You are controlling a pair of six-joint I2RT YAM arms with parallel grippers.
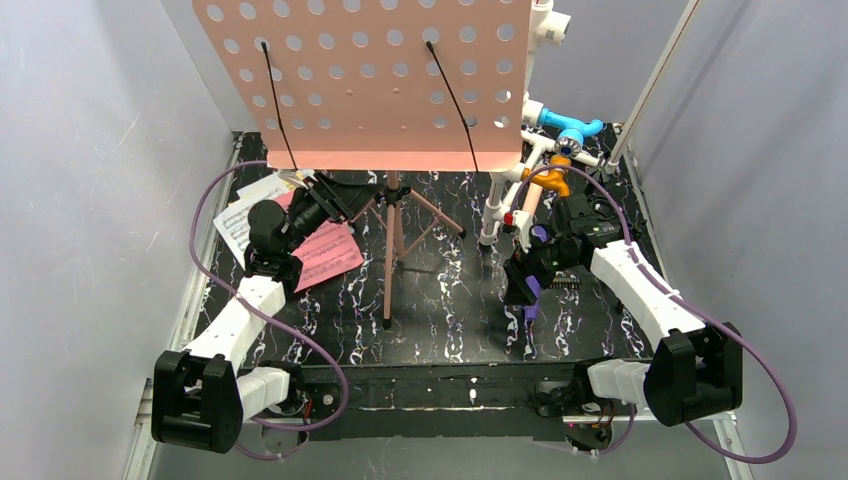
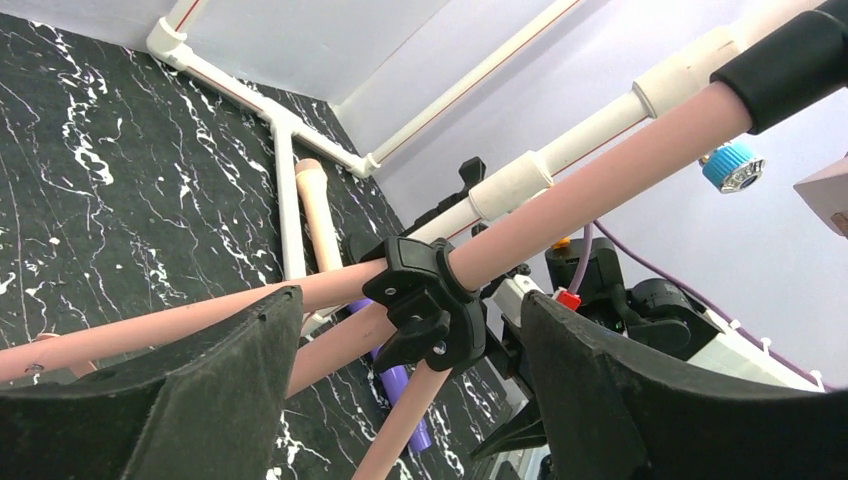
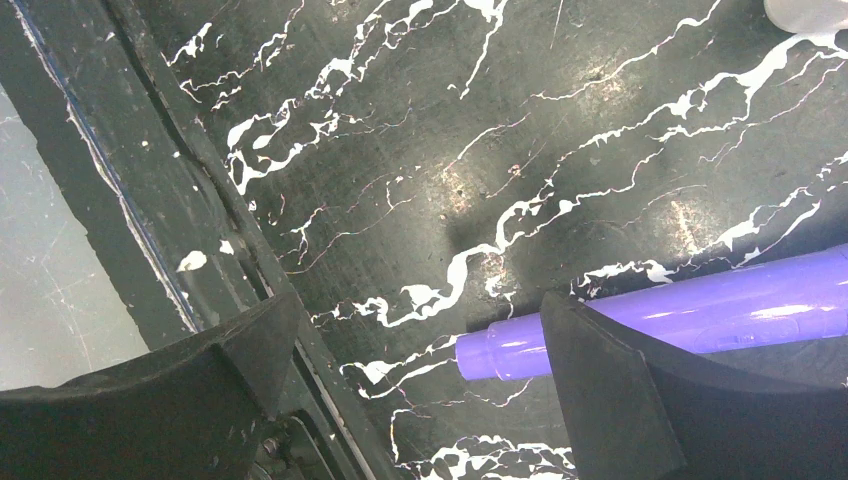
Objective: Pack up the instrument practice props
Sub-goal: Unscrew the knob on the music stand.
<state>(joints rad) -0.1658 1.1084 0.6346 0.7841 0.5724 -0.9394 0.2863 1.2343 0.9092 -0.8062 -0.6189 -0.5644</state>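
At the far left the printed music pages [image 1: 238, 218] and pink folder [image 1: 330, 255] lie flat. They look thin and limp, best pinched at an edge. The left gripper [image 1: 338, 197], jaws spread wide and empty, sits near the black hub [image 2: 430, 310] of the pink sheet-music holder [image 1: 370, 80]. That stands upright mid-table, stiff and probably top-heavy, so take it low on the pole. On the right, the right gripper [image 3: 415, 330] gapes over the purple microphone [image 3: 700, 305] lying on the table. Its plastic looks smooth and likely slippery, so grip across the body.
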